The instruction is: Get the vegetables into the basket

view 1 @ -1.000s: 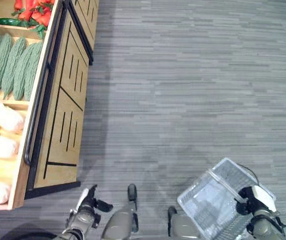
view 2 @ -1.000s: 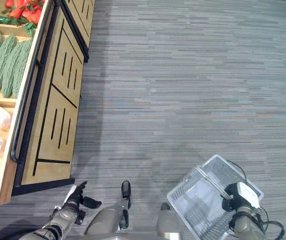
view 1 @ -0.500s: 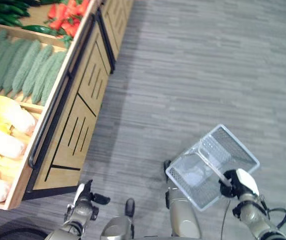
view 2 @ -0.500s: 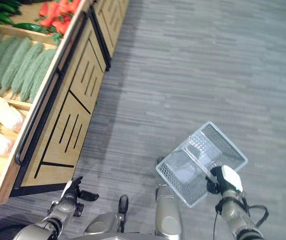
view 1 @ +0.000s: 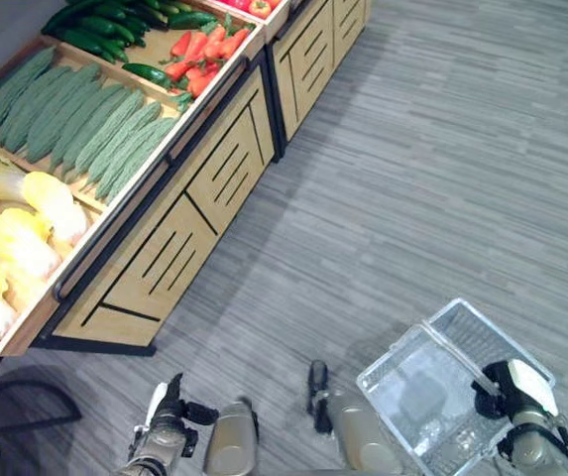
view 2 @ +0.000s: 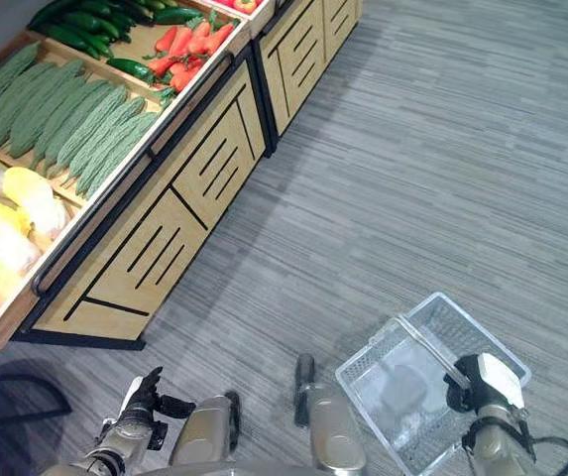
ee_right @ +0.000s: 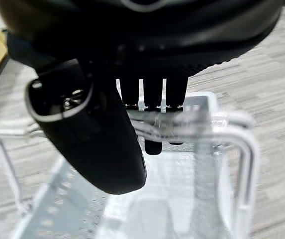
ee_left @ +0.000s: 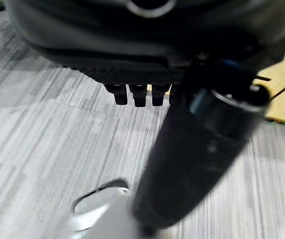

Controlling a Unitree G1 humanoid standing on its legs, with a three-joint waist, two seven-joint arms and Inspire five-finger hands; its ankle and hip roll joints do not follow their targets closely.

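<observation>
Grey striped flooring (view 1: 442, 169) spreads before us, with a wooden produce stand (view 1: 204, 188) along our left holding pale cabbages (view 1: 21, 233), ridged green gourds (view 1: 85, 124), red peppers (view 1: 199, 50) and dark green cucumbers (view 1: 100, 22). Our right hand (view 1: 507, 392) has its fingers (ee_right: 152, 99) curled round the handle of the clear plastic basket (view 1: 442, 342), which hangs low at our right, well apart from the vegetables. Our left hand (view 1: 170, 421) hangs low by the stand's foot with its fingers relaxed and nothing in it.

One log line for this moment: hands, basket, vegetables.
right hand: shut on basket handle | left hand: empty | basket: empty | vegetables: on stand
</observation>
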